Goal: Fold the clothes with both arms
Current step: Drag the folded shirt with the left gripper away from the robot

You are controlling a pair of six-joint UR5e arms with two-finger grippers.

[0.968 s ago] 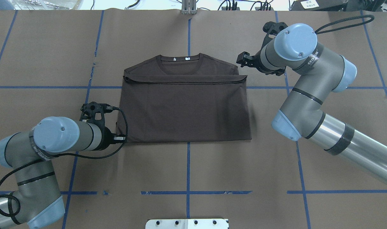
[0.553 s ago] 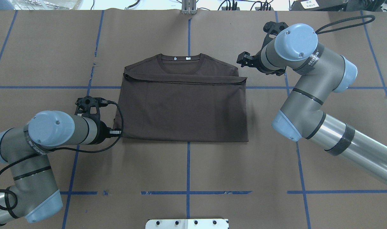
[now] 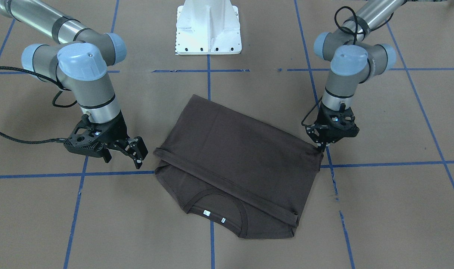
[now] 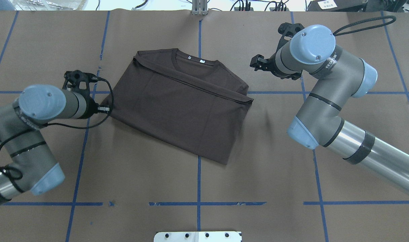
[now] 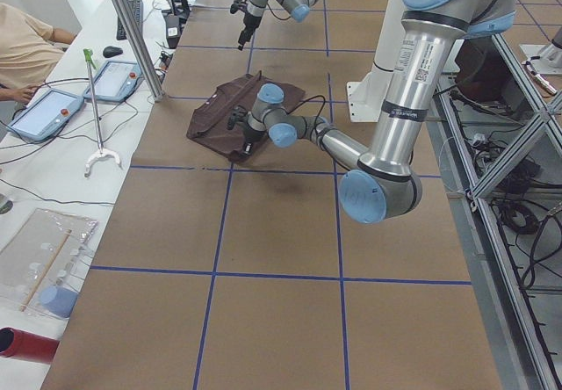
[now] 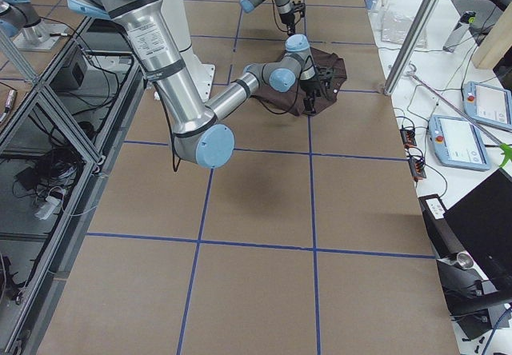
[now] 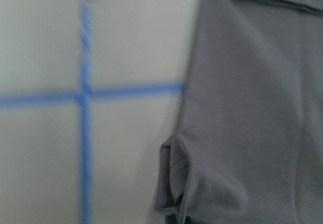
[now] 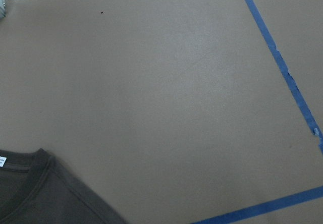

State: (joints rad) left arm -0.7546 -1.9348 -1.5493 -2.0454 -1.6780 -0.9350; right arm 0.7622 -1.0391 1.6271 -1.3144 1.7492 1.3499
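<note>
Clearly the left end effector [image 3: 321, 147] is pinched on the left corner of the T-shirt [image 4: 177, 107], lying skewed on the surface [image 4: 197, 188]; the right end effector [image 4: 255, 64], jaws apart, hovers off its far right shoulder.

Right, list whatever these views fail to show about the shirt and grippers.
Left gripper fingertips: overhead, hidden under its own wrist.
T-shirt underlayers: every view, covered by the folded-over panel.
Neck tags print: too small everywhere.
Left wrist view: blurred, hem detail lost.

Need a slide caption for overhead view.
Black left gripper pinches folded dark brown T-shirt's corner; black right gripper hovers open.
</note>
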